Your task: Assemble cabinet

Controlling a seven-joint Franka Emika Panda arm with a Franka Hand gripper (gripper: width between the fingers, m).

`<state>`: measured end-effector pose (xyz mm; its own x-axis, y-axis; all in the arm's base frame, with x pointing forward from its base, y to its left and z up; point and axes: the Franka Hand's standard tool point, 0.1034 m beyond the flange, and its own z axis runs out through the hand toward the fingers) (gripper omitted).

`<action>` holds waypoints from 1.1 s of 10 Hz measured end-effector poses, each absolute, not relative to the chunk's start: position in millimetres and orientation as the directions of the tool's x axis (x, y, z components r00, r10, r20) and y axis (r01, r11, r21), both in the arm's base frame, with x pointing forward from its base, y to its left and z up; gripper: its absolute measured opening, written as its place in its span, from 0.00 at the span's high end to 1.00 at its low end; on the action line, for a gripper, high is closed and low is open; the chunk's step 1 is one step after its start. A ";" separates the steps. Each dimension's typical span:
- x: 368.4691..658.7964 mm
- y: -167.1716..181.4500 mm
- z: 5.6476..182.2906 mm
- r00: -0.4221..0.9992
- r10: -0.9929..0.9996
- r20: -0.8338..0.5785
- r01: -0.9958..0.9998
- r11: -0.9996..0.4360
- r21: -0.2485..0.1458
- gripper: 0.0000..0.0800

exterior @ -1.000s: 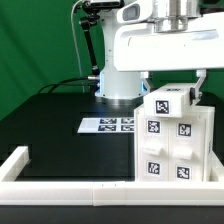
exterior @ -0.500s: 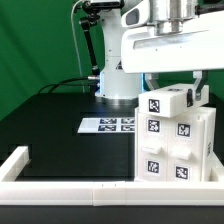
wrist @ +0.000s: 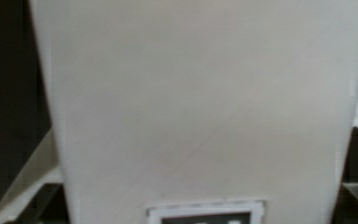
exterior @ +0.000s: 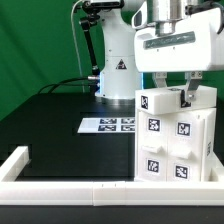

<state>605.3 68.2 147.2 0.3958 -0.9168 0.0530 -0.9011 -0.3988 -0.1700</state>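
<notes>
The white cabinet (exterior: 172, 145) stands upright at the exterior view's right front, with black-and-white tags on its faces. Its top part (exterior: 158, 102), a smaller tagged white box, sits on the shell. My gripper (exterior: 167, 92) hangs straight above it with its fingers (exterior: 188, 93) down on either side of this top part, shut on it. In the wrist view the white part (wrist: 202, 100) fills almost the whole picture, a tag (wrist: 208, 213) shows at its edge, and dark fingers (wrist: 34, 195) flank it.
The marker board (exterior: 108, 125) lies flat on the black table to the cabinet's left. A low white border frame (exterior: 60, 186) runs along the front and left edges. The arm's white base (exterior: 115, 75) stands behind.
The gripper has turned above the cabinet. The top part, tilted and askew a second ago, now sits flatter and squarer on the shell.
</notes>
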 end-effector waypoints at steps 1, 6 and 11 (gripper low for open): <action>605.2 68.6 147.3 0.400 -0.915 0.052 -0.899 -0.403 -0.170 0.30; 608.7 70.5 175.7 0.441 -0.897 0.030 -0.875 -0.437 -0.210 0.00; 610.3 71.8 176.4 0.662 -0.745 0.081 -0.724 -0.664 -0.189 0.00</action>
<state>610.3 71.8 176.4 0.6620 -0.7451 0.0809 -0.7239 -0.6636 -0.1886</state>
